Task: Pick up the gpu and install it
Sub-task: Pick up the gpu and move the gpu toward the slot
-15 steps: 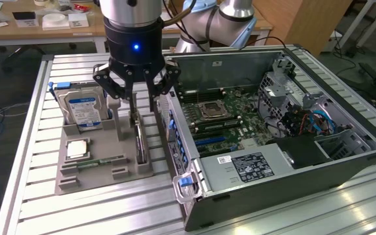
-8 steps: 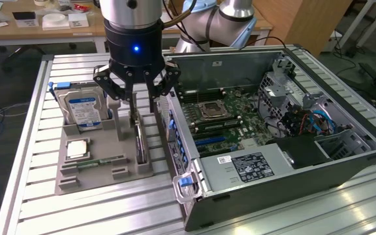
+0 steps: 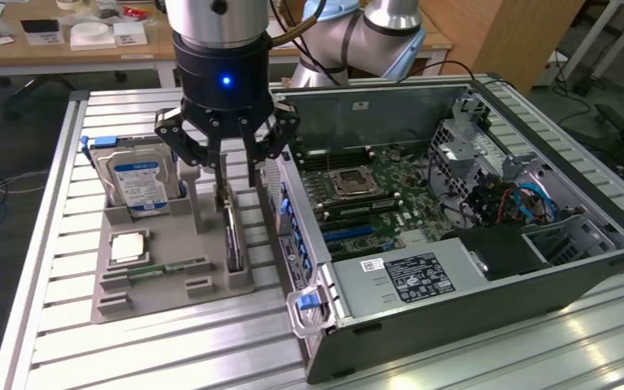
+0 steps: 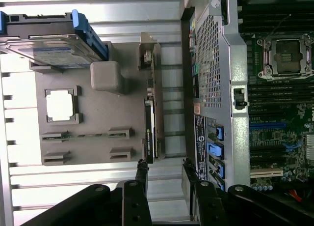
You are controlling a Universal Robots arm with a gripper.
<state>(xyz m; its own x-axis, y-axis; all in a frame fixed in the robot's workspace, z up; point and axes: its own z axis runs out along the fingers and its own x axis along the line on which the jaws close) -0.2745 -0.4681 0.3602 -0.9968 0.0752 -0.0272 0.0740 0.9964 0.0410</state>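
I have the end effector (image 3: 234, 172) hanging over the grey holder tray (image 3: 171, 286), fingers part open, gripping nothing. The gpu (image 3: 231, 231) stands on edge in the slot along the tray's three o'clock side in the exterior view, right beneath the fingertips. They look just clear of its top edge, though I can't be sure. The hard drive (image 3: 139, 179) sits upright at the tray's eleven o'clock. The open computer case (image 3: 486, 317) lies at three o'clock, beside the tray on the slatted tabletop (image 3: 127, 353).
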